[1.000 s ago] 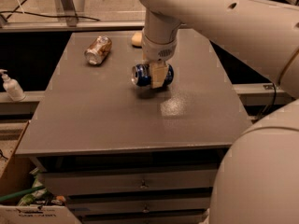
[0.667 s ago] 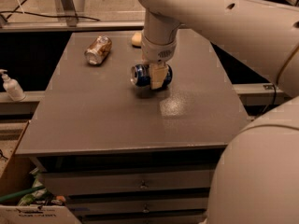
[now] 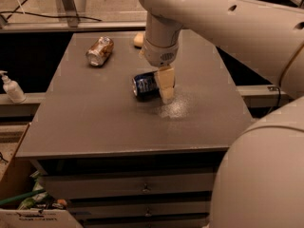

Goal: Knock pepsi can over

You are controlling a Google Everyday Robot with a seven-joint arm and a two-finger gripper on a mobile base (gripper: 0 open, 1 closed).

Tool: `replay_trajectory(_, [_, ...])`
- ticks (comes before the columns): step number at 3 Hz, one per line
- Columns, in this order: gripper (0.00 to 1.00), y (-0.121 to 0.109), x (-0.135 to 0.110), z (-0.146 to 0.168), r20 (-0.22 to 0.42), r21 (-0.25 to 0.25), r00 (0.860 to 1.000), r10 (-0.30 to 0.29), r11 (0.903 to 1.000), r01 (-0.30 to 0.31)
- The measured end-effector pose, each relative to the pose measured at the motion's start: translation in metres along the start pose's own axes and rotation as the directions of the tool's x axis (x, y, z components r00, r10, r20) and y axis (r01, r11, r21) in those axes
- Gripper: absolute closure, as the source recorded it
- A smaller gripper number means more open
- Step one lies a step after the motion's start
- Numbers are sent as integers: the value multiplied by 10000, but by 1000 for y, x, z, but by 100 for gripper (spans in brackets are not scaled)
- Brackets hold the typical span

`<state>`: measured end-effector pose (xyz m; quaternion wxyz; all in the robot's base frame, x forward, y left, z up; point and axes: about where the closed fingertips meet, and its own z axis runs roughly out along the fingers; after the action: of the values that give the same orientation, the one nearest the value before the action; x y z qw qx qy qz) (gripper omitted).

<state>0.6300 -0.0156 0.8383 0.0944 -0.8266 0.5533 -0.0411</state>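
Observation:
The pepsi can [image 3: 144,86] is dark blue and lies on its side near the middle of the grey table [image 3: 95,122], with one end facing left and forward. My gripper [image 3: 164,90] hangs from the white arm straight down onto the table. It stands open around the can's right part. The part of the can behind the gripper is hidden.
A gold-brown can [image 3: 99,51] lies on its side at the back left of the table. A tan object [image 3: 138,39] sits at the back edge. A white pump bottle [image 3: 11,88] stands on a ledge to the left. Drawers [image 3: 142,189] lie below the front edge.
The gripper has opened and let go of the pepsi can. The can lies on its side throughout. The gold-brown can has not moved.

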Motion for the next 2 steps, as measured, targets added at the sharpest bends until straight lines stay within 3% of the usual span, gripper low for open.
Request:
replay_trajectory(1, [0,0,-1,-2,478,268,9984,314,9991,-327])
replay_trajectory(2, [0,2,1,-9,1642,757,9809,1045,9901,-1182])
